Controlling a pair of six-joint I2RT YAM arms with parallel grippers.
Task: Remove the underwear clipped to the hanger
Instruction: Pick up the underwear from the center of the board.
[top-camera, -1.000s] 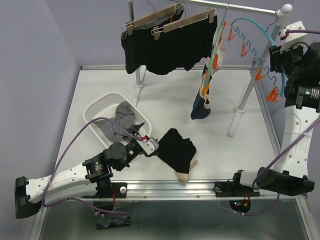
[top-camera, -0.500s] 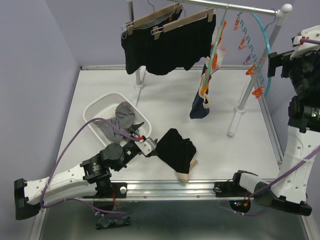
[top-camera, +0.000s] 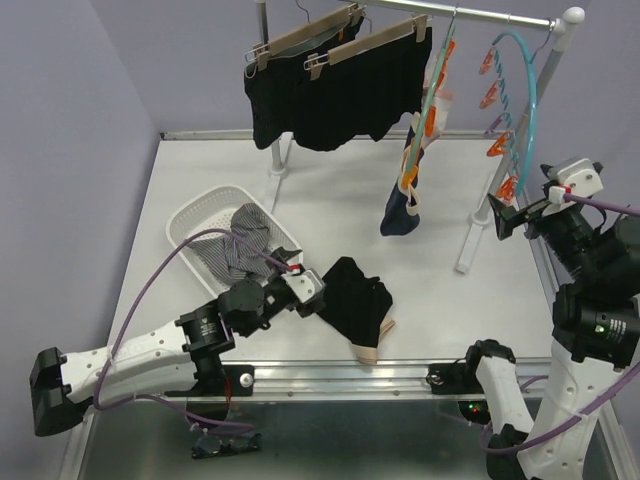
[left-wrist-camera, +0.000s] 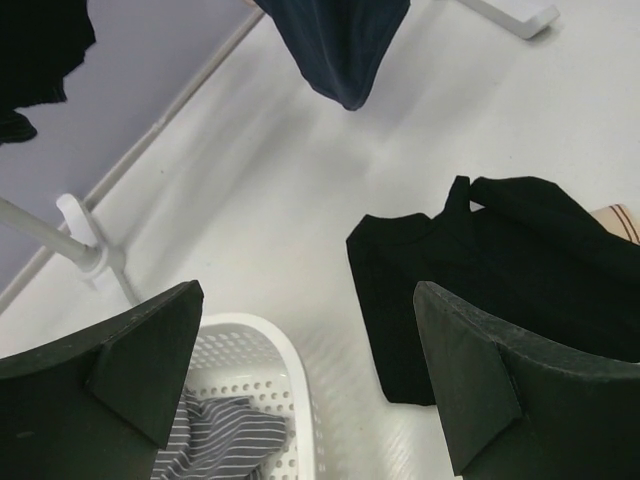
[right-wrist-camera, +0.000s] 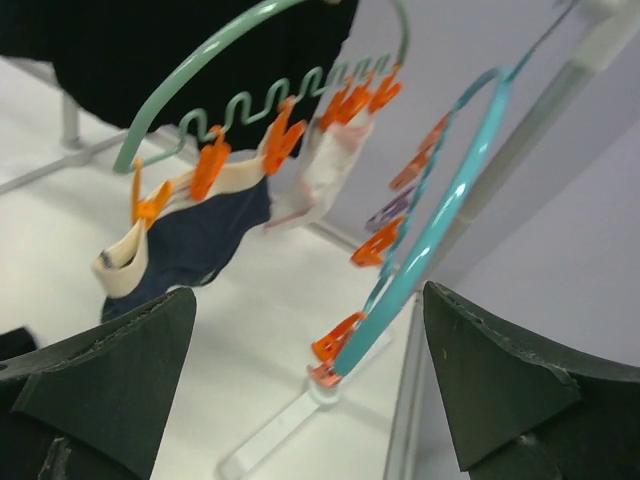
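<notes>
Top external view, two large black boxer-style shorts (top-camera: 330, 95): hanging clipped to wooden hangers (top-camera: 300, 35), far.
Navy cloth piece (top-camera: 400, 215): dangling from green wavy clip hanger (right-wrist-camera: 243, 102).
Black cloth garment (top-camera: 355, 300): lying on white table (top-camera: 330, 200), near centre.
Grey-striped piece (top-camera: 235, 250): sitting in white plastic basket (top-camera: 190, 225), left.
Left gripper (top-camera: 305, 282): hovering beside black garment, fingers apart, empty.
Right gripper (top-camera: 508, 216): facing teal hanger (right-wrist-camera: 437, 220), fingers apart, empty.

Top view: I see bright, even, diffuse light on the white desk (top-camera: 330, 200), with faint soft-edged shadows. Right wrist view: the blue clip hanger (right-wrist-camera: 440, 232) is blurred. In both wrist views, my jaws read dark and soft.
</notes>
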